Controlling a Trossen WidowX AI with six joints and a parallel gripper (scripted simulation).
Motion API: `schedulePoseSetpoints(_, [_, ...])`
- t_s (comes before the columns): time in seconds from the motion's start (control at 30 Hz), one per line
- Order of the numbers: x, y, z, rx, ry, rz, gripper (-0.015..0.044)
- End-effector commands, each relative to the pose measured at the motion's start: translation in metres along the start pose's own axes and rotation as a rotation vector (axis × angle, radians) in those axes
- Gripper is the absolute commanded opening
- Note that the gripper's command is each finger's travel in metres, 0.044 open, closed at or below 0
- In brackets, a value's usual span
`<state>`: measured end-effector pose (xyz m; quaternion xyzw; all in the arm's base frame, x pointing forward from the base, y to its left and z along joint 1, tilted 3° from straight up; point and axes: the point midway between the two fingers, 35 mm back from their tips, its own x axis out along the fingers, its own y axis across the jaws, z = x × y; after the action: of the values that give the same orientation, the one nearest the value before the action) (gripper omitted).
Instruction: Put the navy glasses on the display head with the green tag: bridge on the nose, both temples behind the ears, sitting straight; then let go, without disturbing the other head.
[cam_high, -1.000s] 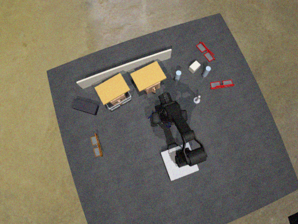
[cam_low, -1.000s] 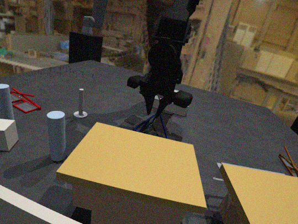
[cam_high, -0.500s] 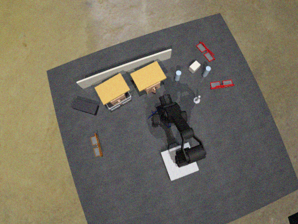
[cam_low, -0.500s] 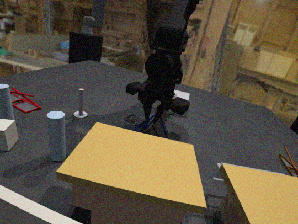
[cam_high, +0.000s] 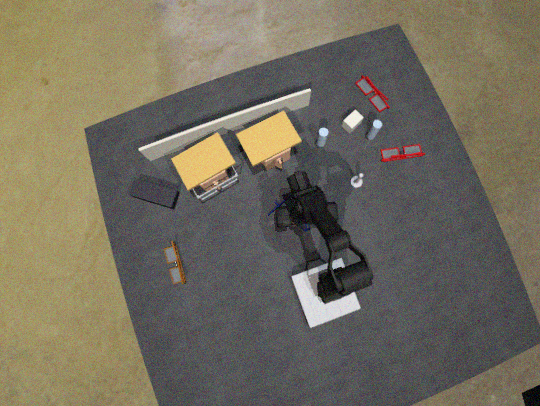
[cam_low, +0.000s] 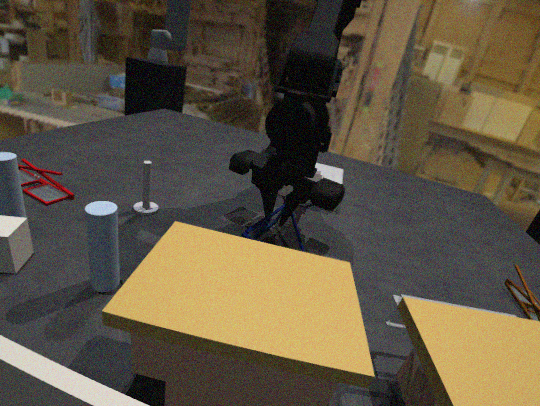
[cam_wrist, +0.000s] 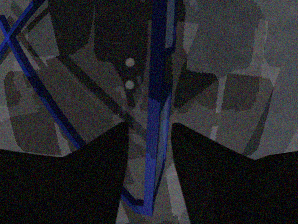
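Observation:
The navy glasses (cam_low: 256, 231) (cam_wrist: 151, 170) stand low over the table under my gripper (cam_low: 276, 215) (cam_wrist: 150, 131). In the wrist view the front frame runs edge-on between the two fingertips, with a gap on both sides; the temples cross at the left. My gripper is partly open around it. Two brown display heads (cam_high: 277, 159) (cam_high: 214, 181) sit mostly hidden under yellow boards (cam_high: 268, 136) (cam_high: 202, 160); the nose of the right one shows. A pale frame surrounds the front of the left one. No green tag can be made out on either head.
A white wall (cam_high: 300, 101) stands behind the heads. Blue cylinders (cam_high: 322, 136) (cam_high: 374, 130), a white block (cam_high: 352, 120) and a thin post (cam_high: 356, 181) (cam_low: 146, 187) stand to the right. Also there are two red glasses, orange glasses (cam_high: 179, 262), a dark box (cam_high: 154, 191) and a white plate (cam_high: 325, 316).

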<state>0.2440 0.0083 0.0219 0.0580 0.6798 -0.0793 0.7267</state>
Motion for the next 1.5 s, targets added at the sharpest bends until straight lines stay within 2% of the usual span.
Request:
schedulePoseSetpoints(0.0, [0.0,0.0,0.0,0.0,0.0,0.0,0.0093])
schedulePoseSetpoints(0.47, [0.0,0.0,0.0,0.0,0.0,0.0,0.0])
schedulePoseSetpoints(0.73, [-0.003,0.0,0.001,0.0,0.0,0.0,0.0])
schedulePoseSetpoints(1.47, [-0.104,0.0,0.009,0.004,0.0,0.005,0.0])
